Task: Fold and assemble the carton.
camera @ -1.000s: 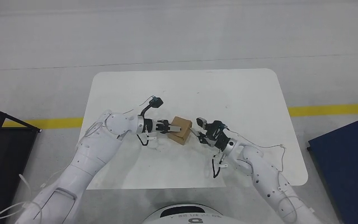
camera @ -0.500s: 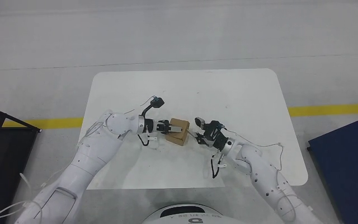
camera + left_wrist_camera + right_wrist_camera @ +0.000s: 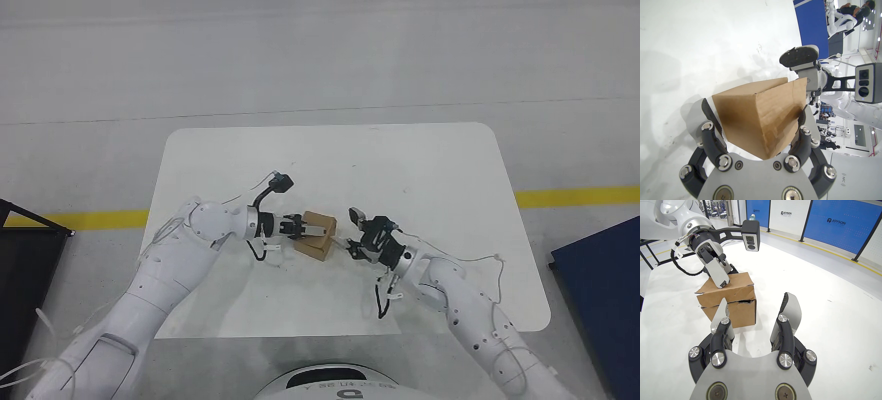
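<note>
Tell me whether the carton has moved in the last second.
Yes: the carton shifted slightly toward the table's left edge, between the left gripper's open fingers.

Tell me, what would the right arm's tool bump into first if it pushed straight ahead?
Probably the carton: one finger of the open right tool lines up with its near face, while the other points past its corner. Depth is hard to judge.

A white table stands on grey floor crossed by a yellow line (blue panels behind).
</note>
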